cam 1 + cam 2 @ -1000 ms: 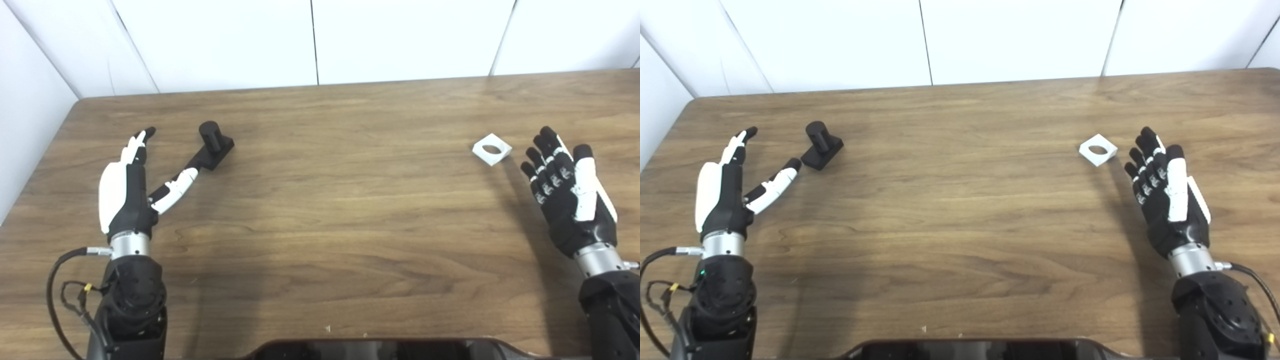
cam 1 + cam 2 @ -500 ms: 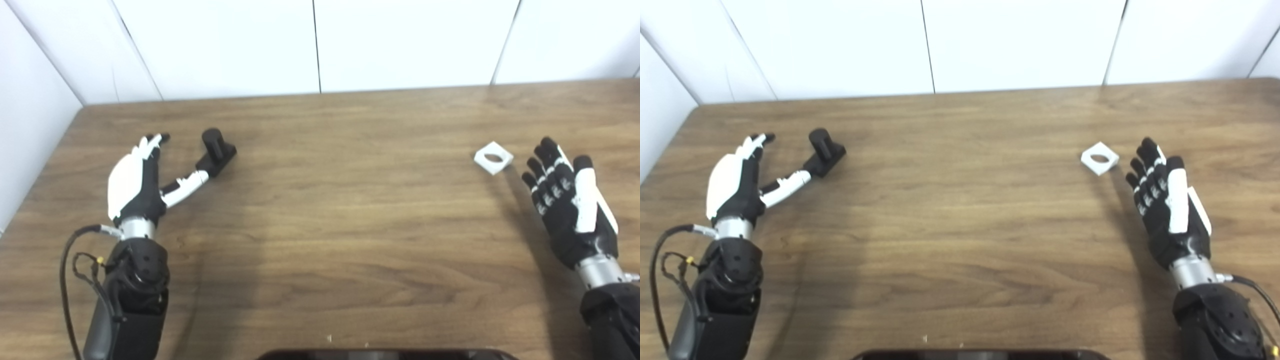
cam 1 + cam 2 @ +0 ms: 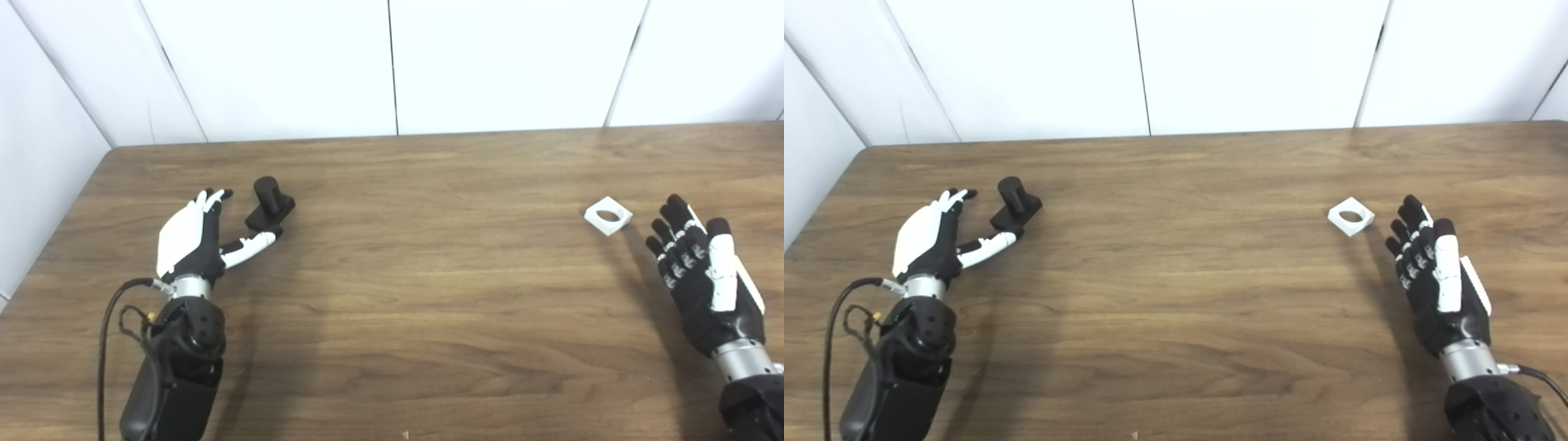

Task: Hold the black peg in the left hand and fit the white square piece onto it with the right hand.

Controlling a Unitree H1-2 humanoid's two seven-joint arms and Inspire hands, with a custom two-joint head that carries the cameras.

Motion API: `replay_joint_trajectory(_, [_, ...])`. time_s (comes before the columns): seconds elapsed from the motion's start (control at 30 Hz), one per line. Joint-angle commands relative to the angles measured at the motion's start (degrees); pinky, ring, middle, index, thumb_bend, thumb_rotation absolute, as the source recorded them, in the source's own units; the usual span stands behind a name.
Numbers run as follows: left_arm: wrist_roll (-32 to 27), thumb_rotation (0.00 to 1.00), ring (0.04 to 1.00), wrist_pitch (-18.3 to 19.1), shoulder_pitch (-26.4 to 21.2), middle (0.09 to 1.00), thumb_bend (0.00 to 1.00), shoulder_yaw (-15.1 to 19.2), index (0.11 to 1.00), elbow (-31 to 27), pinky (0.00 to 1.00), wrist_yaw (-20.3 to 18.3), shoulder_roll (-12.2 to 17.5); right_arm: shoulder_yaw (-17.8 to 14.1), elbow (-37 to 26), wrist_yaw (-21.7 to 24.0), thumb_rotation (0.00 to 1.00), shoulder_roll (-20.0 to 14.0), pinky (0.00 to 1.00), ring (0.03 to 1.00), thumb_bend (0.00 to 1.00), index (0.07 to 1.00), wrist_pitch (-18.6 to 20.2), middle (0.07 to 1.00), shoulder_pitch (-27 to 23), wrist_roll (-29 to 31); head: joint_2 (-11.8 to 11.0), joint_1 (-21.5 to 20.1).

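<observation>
Left eye view shows the whole scene sitting lower than it did a second ago, table edge and wall seam alike, so the head camera has tilted; that shift is not a move of the things. Against it, the left hand (image 3: 195,242) has truly advanced: a second ago its fingers were already close to the black peg with its round post on a square base (image 3: 269,202), and now they are lower, just beside the base, the thumb tip lying at its near corner. Whether the thumb touches the base cannot be told. The hand is open, fingers spread, holding nothing.

The peg stands upright on the brown wooden table (image 3: 416,294), in the same spot on the grain as before, so it has not been nudged.

The right hand (image 3: 1436,275) has stayed almost where it was, open with palm turned inward and fingers apart, near the small white square piece with a round hole (image 3: 1351,215) but apart from it. That piece lies flat on the table, far right, well apart from the peg.

By my judgement the task is at its first step: the left hand is closing in to grasp the peg, nothing is yet held, and the right hand waits its turn. The next move likely calls for the fingers to wrap the base without tipping the post.
</observation>
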Motion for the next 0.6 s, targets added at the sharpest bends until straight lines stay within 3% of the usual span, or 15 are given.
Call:
replay_joint_trajectory(0.0, [1.1,0.62,1.0,-0.2,-3.3,0.993,0.86,0.0,0.885,-0.1,1.0,1.5,0.9,-0.3,-0.9,0.4,1.0,-0.5,0.99,1.0,0.58,0.969,-3.0,1.0,-1.1,0.3,0.1,0.0])
replay_joint_trajectory(0.57, [0.7,0.59,1.0,-1.7,-7.0,0.97,0.84,-1.2,0.85,9.0,1.0,4.8,0.4,-0.4,-1.9,0.2,1.0,-0.5,0.98,1.0,0.58,0.965,-2.9,1.0,-0.2,0.6,-0.1,-0.3])
